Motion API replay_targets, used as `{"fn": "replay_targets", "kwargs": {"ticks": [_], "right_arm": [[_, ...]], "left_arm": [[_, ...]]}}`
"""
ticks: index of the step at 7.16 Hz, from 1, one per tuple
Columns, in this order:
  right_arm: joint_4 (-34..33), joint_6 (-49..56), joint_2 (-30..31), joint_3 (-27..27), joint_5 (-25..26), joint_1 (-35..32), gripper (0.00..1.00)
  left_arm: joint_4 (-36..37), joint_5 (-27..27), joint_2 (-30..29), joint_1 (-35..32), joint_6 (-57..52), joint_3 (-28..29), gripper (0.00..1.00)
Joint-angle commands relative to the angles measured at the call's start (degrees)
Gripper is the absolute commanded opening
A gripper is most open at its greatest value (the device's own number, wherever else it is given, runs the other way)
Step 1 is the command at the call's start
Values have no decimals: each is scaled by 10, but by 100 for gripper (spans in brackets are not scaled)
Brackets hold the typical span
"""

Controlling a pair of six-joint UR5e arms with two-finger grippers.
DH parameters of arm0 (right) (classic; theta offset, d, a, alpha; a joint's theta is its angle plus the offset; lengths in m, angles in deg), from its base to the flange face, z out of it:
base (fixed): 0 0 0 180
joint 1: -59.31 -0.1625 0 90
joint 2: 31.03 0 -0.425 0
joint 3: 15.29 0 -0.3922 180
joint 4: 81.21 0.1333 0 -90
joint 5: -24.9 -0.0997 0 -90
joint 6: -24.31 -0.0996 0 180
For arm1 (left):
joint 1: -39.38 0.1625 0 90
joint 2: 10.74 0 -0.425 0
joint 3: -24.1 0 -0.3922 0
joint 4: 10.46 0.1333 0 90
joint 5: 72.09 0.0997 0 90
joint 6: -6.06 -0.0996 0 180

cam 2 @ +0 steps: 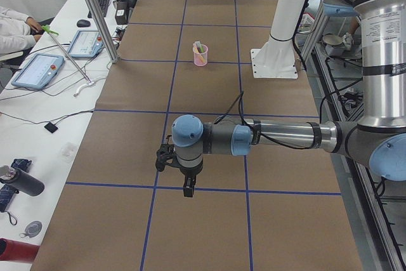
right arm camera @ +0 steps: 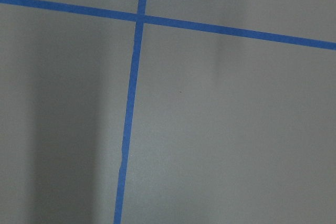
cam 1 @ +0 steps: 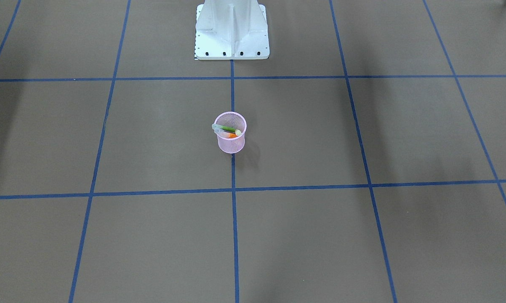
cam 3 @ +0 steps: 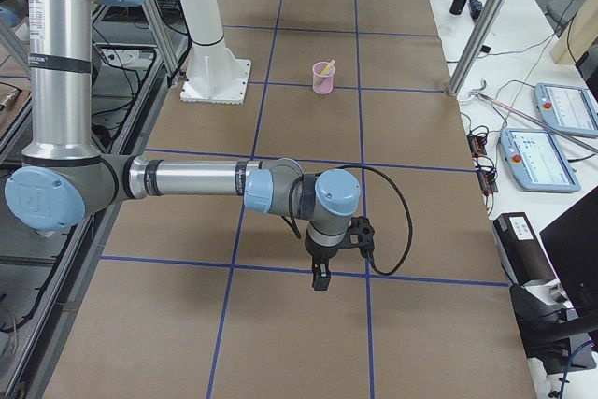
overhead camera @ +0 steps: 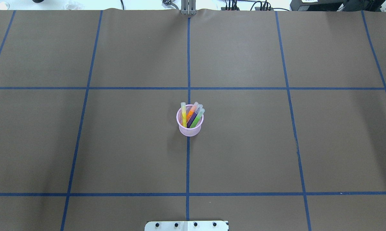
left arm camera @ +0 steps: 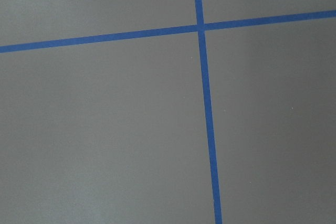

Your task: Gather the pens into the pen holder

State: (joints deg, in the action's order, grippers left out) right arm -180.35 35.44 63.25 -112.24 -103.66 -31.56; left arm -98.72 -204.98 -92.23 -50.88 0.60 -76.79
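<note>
- Apparently the collecting is done: the pen holder [overhead camera: 189, 129] stands upright at the middle of the table [overhead camera: 83, 144], on the centre tape line, about midway between the robot's edge and the operators' edge and far from every corner.
- Inside it lean the orange pen [overhead camera: 192, 113], the purple pen [overhead camera: 194, 118] and the green pen [overhead camera: 197, 119], with their pale caps up over the rim on the operators' side. A yellow pen [overhead camera: 183, 118] stands beside them. No pen shows lying on the table in any view.
- The left gripper [cam 2: 188, 191] hangs above the table toward its left end, well apart from the holder. It shows only in the side view, so I cannot tell whether its fingers are spread or pressed together.
- The right gripper [cam 3: 320, 279] hangs likewise toward the right end, and its fingers cannot be judged either.
- Both wrist views show only bare surface and blue tape lines [left arm camera: 205, 103], with nothing between the fingers in sight.
- My judgement is that the step in hand is to stand clear and finish. To do it well:
  - Keep both arms out at the table's ends, high above the surface.
  - Make no sweep across the middle. The light mesh cup is likely to tip if it is brushed, because the pens lean past its rim.
  - Check from the overhead view that every pen rests inside.
</note>
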Motion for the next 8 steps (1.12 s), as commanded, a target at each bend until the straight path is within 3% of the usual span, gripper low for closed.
{"fn": "replay_targets", "kwargs": {"ticks": [1,8], "right_arm": [[0,-1,1,-1,-1,0,100],[14,0,5,-1,-4,0,100]], "left_arm": [[-4,0,-1,0,0,0,100],[-4,0,-1,0,-1,-2,100]]}}
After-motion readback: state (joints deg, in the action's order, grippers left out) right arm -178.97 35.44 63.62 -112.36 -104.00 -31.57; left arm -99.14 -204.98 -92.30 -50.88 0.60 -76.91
